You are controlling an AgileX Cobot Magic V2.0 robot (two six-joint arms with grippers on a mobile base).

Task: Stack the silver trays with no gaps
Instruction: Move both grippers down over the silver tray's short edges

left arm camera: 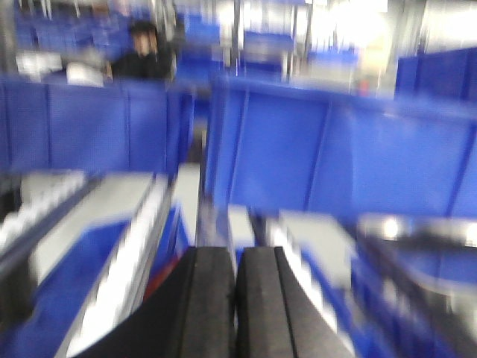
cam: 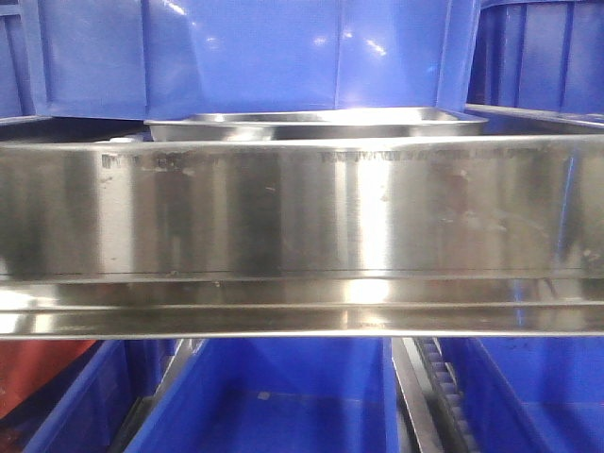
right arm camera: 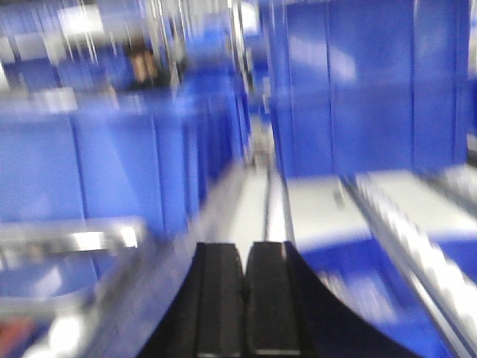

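A silver tray (cam: 316, 123) lies behind the long steel shelf rail (cam: 302, 208) in the front view; only its rim and top show. In the blurred left wrist view a shiny tray rim (left arm camera: 421, 231) shows at the right. In the blurred right wrist view a tray rim (right arm camera: 67, 242) shows at the left. My left gripper (left arm camera: 236, 257) is shut with nothing between its black pads. My right gripper (right arm camera: 244, 253) is shut too, empty. Both hang in the air above the shelf lanes, apart from the trays. Neither gripper appears in the front view.
Tall blue bins (cam: 283, 52) stand behind the tray, and more blue bins (cam: 264, 396) sit on the level below. Blue bin walls (left arm camera: 320, 149) and roller lanes (right arm camera: 417, 231) fill both wrist views. A person in dark clothes (left arm camera: 141, 56) stands far behind.
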